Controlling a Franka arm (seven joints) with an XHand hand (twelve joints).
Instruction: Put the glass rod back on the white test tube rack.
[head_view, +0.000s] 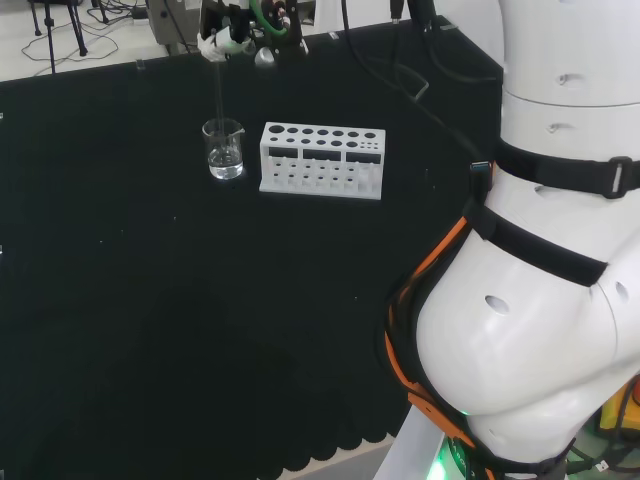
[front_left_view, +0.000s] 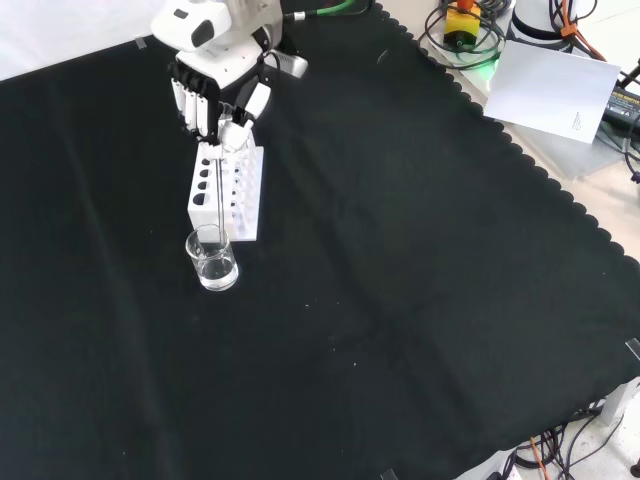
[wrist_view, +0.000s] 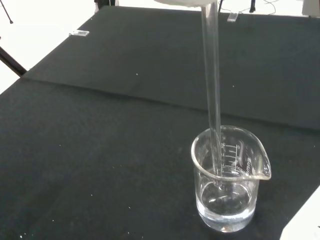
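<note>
Fingers of the robot hand (front_left_view: 215, 95) pinch the glass rod (wrist_view: 213, 95), its tip inside the beaker (wrist_view: 228, 180).

no legible txt, labels, nos.

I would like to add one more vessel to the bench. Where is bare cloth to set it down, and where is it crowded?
In the head view, the black cloth is bare everywhere nearer than the beaker and the white test tube rack. Crowded is the far edge: beaker and rack stand close together, and the hand holds the glass rod in the beaker.
</note>
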